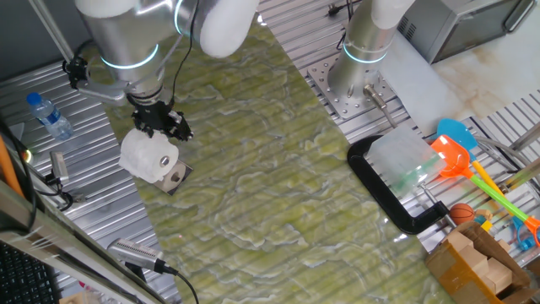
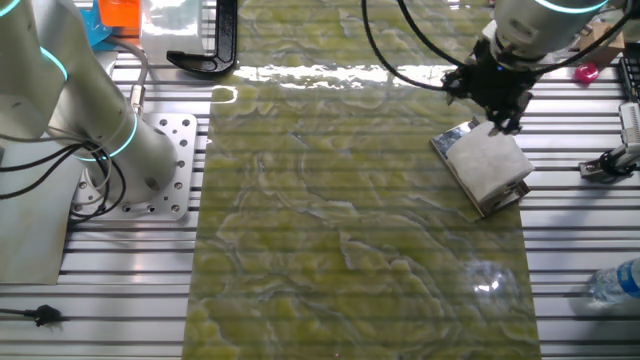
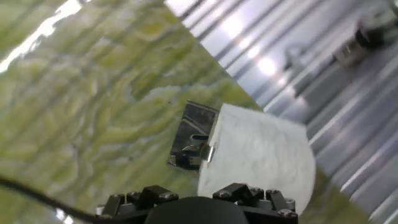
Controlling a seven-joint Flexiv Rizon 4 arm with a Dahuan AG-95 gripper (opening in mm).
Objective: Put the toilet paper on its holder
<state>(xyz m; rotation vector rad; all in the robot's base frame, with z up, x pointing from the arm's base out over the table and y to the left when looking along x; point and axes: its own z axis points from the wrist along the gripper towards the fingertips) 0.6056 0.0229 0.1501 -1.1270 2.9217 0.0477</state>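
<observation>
- Clearly, you are late in the job: the white, soft, embossed toilet paper roll sits against the small silver-grey shiny metal plate of the holder, at the edge of the green marbled mat, close to the ribbed metal table.
- In the hand view, the holder's plate stands beside the roll's flat end, and a thin metal rod tip shows just at that end. That suggests the rod runs into the core, but the core hole is hidden, so you cannot confirm it.
- In the other fixed view, the roll lies tilted across the mat's right side, with a corner of the shiny plate peeking out behind it.
- The black two-finger gripper hangs just above the roll. Its fingers appear clear of the paper, with nothing between them, though no view shows the fingertips well; you cannot tell for sure how wide they are parted.
- In the hand view only the gripper's base shows at the bottom edge, with the roll just ahead of it.
- My judgement: placement looks done or nearly done. What is left for you is to check the roll is seated fully along the rod, then lift the arm clear.
- Watch the retreat: a brush against the soft paper could drag the roll off the rod or shift the light plate.
- The clear plastic water bottle and the big black C-shaped clamp lie well apart from the work.
</observation>
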